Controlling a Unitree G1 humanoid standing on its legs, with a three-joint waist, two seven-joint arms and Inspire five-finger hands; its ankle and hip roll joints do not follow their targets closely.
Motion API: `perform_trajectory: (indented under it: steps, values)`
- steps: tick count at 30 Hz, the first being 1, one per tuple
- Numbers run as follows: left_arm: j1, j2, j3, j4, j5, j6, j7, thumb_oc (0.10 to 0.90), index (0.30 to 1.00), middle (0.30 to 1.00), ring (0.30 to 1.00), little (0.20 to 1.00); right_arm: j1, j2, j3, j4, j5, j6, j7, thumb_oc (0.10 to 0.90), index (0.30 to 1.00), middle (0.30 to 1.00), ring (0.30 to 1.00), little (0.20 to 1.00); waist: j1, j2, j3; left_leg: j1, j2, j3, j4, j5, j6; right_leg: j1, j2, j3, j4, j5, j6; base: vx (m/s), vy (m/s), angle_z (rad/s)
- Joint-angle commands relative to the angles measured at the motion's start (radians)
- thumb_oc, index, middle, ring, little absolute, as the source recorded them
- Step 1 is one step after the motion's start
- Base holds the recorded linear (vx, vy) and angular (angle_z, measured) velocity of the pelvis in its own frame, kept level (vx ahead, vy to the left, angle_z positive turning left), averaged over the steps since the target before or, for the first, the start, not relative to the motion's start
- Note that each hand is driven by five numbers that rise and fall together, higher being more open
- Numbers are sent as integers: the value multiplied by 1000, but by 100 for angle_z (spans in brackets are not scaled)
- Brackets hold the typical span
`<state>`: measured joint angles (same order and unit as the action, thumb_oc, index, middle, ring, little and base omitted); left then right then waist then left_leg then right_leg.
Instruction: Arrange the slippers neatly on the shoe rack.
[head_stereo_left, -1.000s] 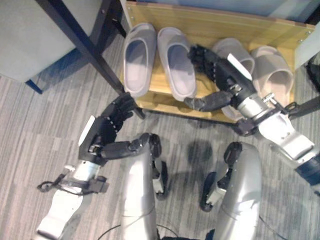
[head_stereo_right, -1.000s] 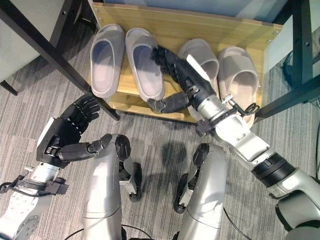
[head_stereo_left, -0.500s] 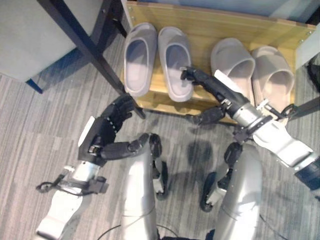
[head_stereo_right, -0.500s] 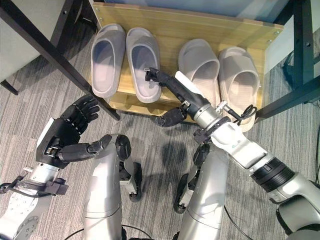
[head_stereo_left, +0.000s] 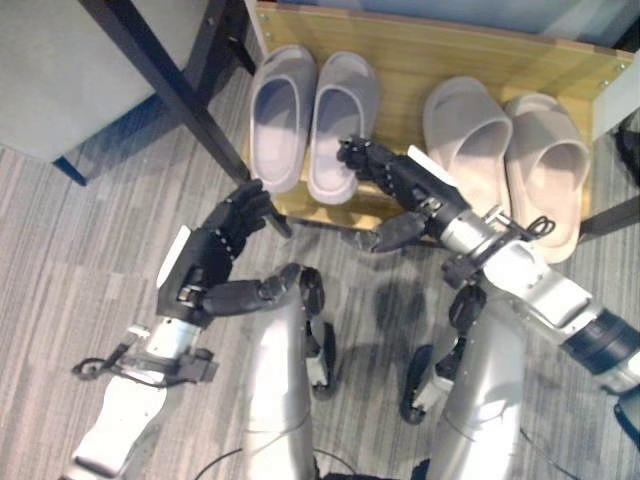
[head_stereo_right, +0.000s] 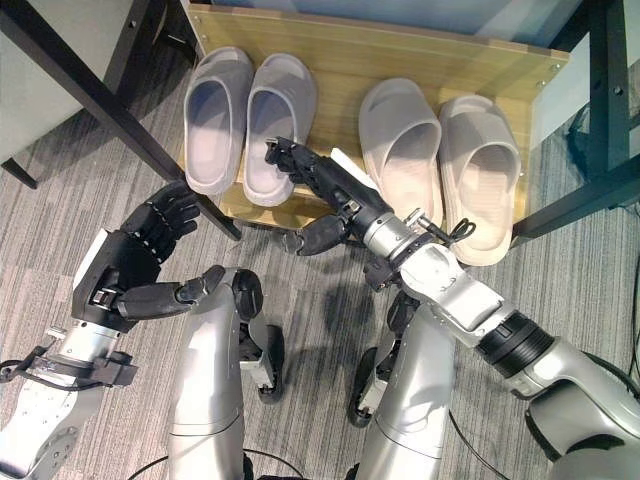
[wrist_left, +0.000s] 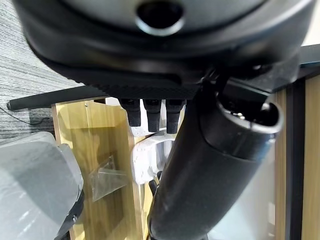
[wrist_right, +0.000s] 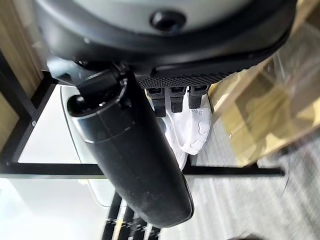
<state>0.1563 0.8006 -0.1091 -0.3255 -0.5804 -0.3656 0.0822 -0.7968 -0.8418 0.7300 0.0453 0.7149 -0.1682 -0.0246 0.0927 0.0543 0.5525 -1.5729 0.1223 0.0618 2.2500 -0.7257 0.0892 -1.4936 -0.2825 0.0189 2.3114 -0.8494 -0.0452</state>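
Note:
A wooden shoe rack (head_stereo_left: 450, 50) holds two pairs of slippers. The grey pair lies at the left: one slipper (head_stereo_left: 280, 110) is at the outer edge, and the other (head_stereo_left: 342, 125) leans in beside it with its heel almost touching. The beige pair (head_stereo_left: 465, 135) (head_stereo_left: 548, 165) lies at the right. My right hand (head_stereo_left: 385, 178) is open, and its straight fingers rest against the heel side of the inner grey slipper. My left hand (head_stereo_left: 222, 245) hangs open in front of the rack's left corner and holds nothing.
A black table leg (head_stereo_left: 165, 85) slants down past the rack's left front corner, close to my left hand. A black frame post (head_stereo_right: 600, 90) stands right of the rack. Striped grey carpet (head_stereo_left: 90, 260) lies in front.
My right hand has shifted a little left at the inner grey slipper. It has swung that slipper's heel left, up against its mate. The left hand has barely moved.

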Motion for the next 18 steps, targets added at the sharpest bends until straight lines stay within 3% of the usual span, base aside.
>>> perform_trajectory:
  steps: [1, 12, 18]
  values:
    - [-45, 14, 43, -157, -12, -115, 21, 800, 900, 900, 900, 900, -230, 14, -32, -9, 97, -128, 6, 800, 900, 900, 900, 900, 48, 24, -32, 3, 42, -271, -144, 50, -123, -76, -3, 192, -145, 149, -38, 0, 0, 0]
    - [-42, 15, 12, -152, -24, -113, 23, 800, 900, 900, 900, 900, -331, 109, -35, 98, 95, -157, -54, 800, 900, 900, 900, 900, 58, 41, -32, 3, 41, -269, -152, 55, -122, -76, -3, 196, -143, 146, -40, 0, 0, 0]
    - [-26, -4, 36, -153, -3, -112, 29, 800, 900, 900, 900, 900, -235, 50, -147, -14, -59, -178, -106, 800, 900, 900, 900, 900, 41, 31, -32, 3, 37, -264, -155, 53, -120, -76, 0, 198, -147, 145, -40, 0, 0, 0]
